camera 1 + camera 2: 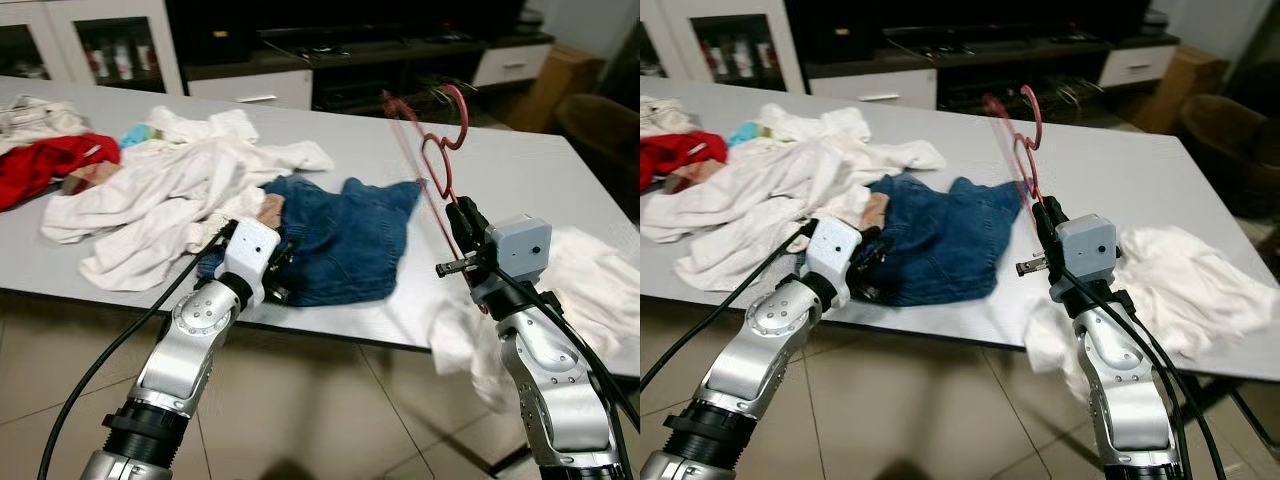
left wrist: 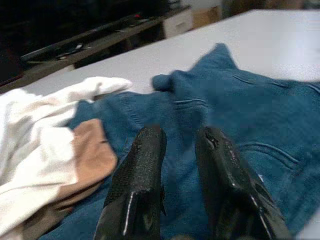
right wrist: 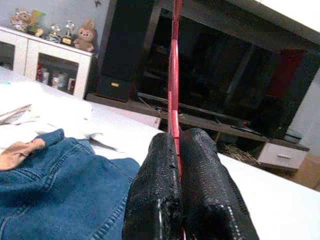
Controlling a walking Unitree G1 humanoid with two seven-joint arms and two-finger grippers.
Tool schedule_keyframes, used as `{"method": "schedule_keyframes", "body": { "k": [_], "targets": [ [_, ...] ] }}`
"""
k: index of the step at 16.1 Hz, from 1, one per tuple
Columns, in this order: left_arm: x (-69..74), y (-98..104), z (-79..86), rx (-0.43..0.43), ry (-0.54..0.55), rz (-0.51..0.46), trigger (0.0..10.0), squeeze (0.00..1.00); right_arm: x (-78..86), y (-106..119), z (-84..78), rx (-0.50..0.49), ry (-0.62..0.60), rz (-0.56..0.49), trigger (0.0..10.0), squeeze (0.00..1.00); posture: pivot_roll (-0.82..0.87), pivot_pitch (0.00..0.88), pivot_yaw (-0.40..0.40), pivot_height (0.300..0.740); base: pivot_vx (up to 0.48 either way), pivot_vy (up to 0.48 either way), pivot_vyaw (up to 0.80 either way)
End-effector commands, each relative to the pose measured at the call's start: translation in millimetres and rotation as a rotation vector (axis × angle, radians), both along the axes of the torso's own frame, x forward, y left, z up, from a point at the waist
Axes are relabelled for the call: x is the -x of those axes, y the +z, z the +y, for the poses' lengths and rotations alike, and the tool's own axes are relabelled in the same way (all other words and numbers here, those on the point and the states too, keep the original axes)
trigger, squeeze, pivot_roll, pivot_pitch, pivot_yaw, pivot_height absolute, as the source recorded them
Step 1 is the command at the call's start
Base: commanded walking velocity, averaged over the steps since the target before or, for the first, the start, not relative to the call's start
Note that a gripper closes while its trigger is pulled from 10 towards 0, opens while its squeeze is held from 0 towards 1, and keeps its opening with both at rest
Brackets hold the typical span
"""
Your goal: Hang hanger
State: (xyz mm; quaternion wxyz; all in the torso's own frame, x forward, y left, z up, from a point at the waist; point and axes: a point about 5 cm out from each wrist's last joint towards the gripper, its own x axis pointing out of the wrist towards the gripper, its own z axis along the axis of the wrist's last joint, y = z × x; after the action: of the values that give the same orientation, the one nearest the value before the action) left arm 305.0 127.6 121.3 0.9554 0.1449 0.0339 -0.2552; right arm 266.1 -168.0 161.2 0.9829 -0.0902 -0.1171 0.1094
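Observation:
A red wire hanger (image 1: 432, 150) stands in the air above the grey table (image 1: 520, 170), hook end up. My right gripper (image 1: 458, 222) is shut on the hanger's lower part, near the table's front right; in the right wrist view the red wire (image 3: 173, 75) rises from between the pressed fingers (image 3: 155, 200). Blue jeans (image 1: 345, 240) lie crumpled at the table's front middle. My left gripper (image 2: 177, 150) rests over the jeans (image 2: 250, 115) at their left edge, fingers slightly parted with nothing between them.
A heap of white clothes (image 1: 170, 190) and a red garment (image 1: 40, 165) lie on the table's left. A white cloth (image 1: 590, 280) hangs over the front right edge. A dark TV unit (image 1: 350, 50) and a white cabinet (image 1: 90, 45) stand behind.

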Motion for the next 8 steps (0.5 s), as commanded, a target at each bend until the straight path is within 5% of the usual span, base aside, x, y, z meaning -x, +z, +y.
{"method": "schedule_keyframes", "body": {
  "k": [1, 5, 8],
  "targets": [
    [-3.9, 4, 1.2, -0.046, -0.037, -0.016, 10.0, 0.0, -0.9, 4, 0.5, -0.001, 0.005, -0.012, 10.0, 0.0, -0.07, 0.0, -0.035, 0.74, 0.0, 0.0, 0.0],
    [-5.3, 1, 22.8, -0.277, -0.205, -0.007, 10.0, 0.0, 0.2, 3, 2.2, -0.001, 0.023, -0.001, 10.0, 0.0, -0.07, 0.0, -0.038, 0.74, 0.0, 0.0, 0.0],
    [-16.8, 10, 56.6, -0.41, -0.225, 0.017, 10.0, 0.0, 0.3, 1, 3.0, -0.001, 0.032, 0.008, 10.0, 0.0, -0.06, 0.0, -0.038, 0.74, 0.0, 0.0, 0.0]
  ]
}}
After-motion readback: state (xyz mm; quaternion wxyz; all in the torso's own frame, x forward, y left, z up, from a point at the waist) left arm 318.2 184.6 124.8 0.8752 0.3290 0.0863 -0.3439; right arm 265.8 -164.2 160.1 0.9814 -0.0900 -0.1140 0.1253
